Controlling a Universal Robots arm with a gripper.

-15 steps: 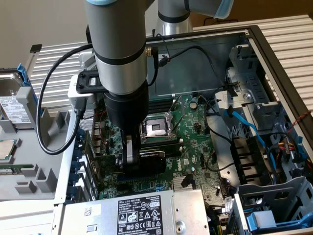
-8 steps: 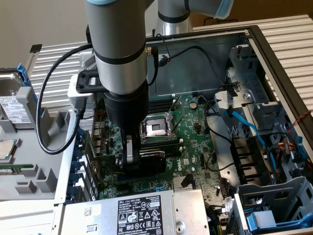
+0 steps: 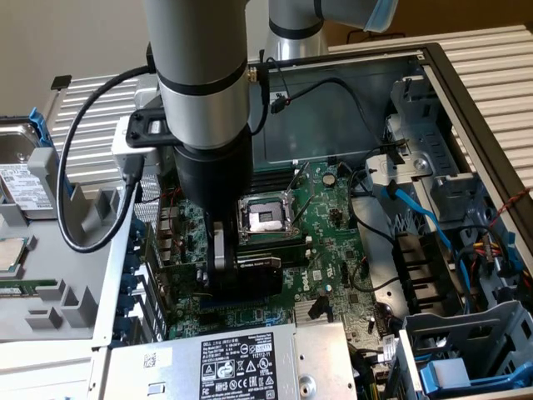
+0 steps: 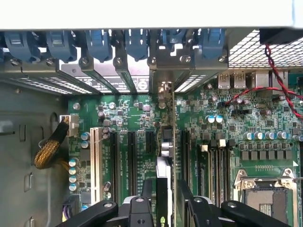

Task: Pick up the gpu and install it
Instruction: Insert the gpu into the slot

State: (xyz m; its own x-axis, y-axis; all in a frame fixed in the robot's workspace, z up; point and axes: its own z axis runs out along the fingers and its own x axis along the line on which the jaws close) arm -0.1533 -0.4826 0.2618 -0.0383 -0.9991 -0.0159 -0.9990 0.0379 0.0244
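Black two-finger gripper (image 3: 237, 268) clenched on small green gpu card with glossy black shroud (image 3: 256, 273). Held upright over large green motherboard (image 3: 329, 250), at 7 o'clock from silver square processor socket (image 3: 262, 218). Apparently not yet seated in a slot; contact unclear.

The word "DELL" is legible on the power supply's label (image 3: 237, 367).

We see a glossy black shroud on the gpu (image 3: 256, 273), held over a matt green motherboard (image 3: 333, 242). The case (image 3: 333, 100) is dull grey sheet metal; its clips (image 4: 99, 43) look like smooth blue plastic.
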